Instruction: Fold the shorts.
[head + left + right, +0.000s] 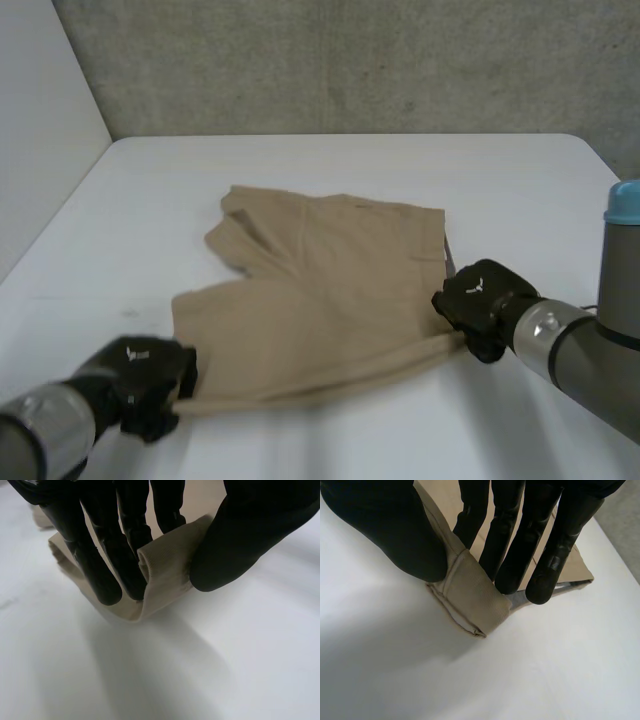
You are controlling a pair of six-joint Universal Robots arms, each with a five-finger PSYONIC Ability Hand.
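Note:
Tan shorts (320, 290) lie spread on the white table (500, 190), legs toward the far left, waistband along the right edge. My left hand (145, 380) is at the near left corner; in the left wrist view its fingers (107, 565) and thumb (240, 540) pinch the near leg's hem. My right hand (480, 300) is at the near right corner of the shorts. In the right wrist view its thumb (395, 535) and fingers (520, 545) pinch the stitched corner (472, 600), lifted a little off the table.
A grey wall (350, 60) stands behind the table's far edge, and a pale panel (40, 120) lines the left side. Bare tabletop lies around the shorts on every side.

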